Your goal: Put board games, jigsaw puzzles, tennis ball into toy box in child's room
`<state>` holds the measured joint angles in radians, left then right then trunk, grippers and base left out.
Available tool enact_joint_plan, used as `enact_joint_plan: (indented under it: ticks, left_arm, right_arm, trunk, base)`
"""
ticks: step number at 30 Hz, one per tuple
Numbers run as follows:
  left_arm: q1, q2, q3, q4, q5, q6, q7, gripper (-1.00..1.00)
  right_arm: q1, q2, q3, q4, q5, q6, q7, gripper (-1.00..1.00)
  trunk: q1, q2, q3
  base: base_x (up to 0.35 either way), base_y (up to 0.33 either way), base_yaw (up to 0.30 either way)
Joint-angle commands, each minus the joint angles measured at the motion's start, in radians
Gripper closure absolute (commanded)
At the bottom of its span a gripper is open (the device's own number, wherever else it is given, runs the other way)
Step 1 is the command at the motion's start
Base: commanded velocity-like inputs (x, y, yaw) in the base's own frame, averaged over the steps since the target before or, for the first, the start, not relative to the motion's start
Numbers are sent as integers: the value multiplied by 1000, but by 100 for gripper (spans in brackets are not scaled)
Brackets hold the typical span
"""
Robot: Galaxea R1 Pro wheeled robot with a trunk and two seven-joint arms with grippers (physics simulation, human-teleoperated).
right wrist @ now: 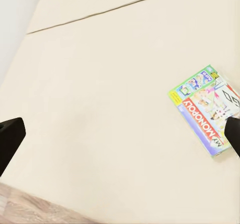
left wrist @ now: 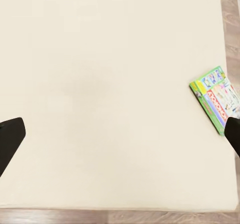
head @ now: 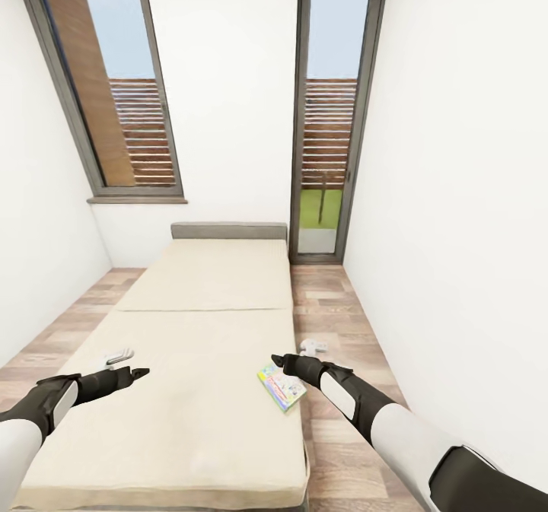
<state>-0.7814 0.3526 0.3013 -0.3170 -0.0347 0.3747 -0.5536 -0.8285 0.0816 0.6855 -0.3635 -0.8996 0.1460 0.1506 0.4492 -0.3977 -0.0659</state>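
While both pincers are hovering open, the right pincer should be lowering squarely over the board game — lying near the bed edge.

The room is evenly and brightly lit, with daylight showing through the two tall windows and almost no cast shadows on the pale mattress. The head view bends straight lines outward toward its edges, as a wide lens does. Both wrist views are somewhat soft, flat and free of glare.
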Motion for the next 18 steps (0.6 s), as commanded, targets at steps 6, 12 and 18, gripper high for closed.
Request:
enact_joint_plan:
  ticks: [6, 12, 18]
  left_arm:
    - [-1, 0, 8, -1, -4, 9, -5, -100]
    - [-1, 0, 8, -1, -3, 9, -5, -100]
    - [-1, 0, 9, -1, -3, 9, -5, -100]
  right_arm:
    - [-1, 0, 3, 0, -5, 1, 1, -100]
    - [-1, 0, 3, 0, -5, 3, 1, -100]
    - [-1, 0, 3, 1, -5, 2, 1, -100]
  trunk:
    - [1, -2, -2]
    - [1, -2, -2]
    - [1, -2, -2]
  base:
    - [101, -105, 0]
    - [46, -67, 0]
    - [75, -129, 0]
